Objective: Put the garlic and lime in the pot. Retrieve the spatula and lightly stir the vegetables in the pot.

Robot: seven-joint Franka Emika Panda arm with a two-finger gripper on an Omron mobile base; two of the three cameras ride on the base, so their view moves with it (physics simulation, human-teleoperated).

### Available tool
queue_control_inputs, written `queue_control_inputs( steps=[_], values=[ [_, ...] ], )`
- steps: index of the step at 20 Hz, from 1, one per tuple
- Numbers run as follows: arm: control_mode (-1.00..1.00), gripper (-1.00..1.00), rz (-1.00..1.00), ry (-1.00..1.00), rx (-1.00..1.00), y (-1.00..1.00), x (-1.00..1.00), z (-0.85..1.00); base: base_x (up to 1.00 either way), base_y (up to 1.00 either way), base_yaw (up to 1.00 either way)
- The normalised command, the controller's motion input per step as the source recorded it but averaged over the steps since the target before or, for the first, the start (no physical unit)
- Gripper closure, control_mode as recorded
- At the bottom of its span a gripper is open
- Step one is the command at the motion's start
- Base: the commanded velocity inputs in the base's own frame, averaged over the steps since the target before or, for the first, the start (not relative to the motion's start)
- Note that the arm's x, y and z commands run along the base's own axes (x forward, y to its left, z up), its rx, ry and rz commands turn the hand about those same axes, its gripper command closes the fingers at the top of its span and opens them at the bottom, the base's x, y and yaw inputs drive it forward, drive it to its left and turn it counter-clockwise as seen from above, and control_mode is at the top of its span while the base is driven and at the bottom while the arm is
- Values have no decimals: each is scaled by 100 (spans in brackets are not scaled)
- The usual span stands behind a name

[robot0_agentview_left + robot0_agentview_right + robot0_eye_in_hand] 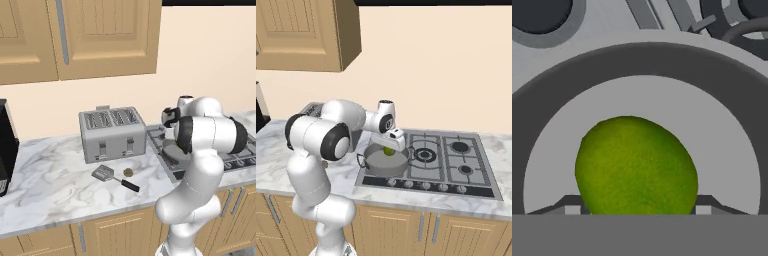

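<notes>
Over the pot [387, 162] on the hob's near-left burner, the hand [390, 148] grips the lime [637, 165] between its fingertips — held above the bowl for dropping. Garlic [128, 172] and spatula [113, 177] wait mid-bench, before the toaster [112, 133].

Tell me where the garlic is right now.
In the left base view the garlic lies on the marble counter in front of the toaster, just right of the spatula head.
</notes>
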Motion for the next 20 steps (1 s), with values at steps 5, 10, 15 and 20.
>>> queue_control_inputs(
  steps=[5,10,15,20],
  values=[
    [-100,100,1,9,0,-6,0,-3,0,0,0],
    [-100,100,0,4,0,0,0,-20,0,0,0],
    [-100,100,1,0,0,0,-2,-28,0,0,0],
    [-100,100,1,0,0,0,-8,-9,0,0,0]
  ],
)
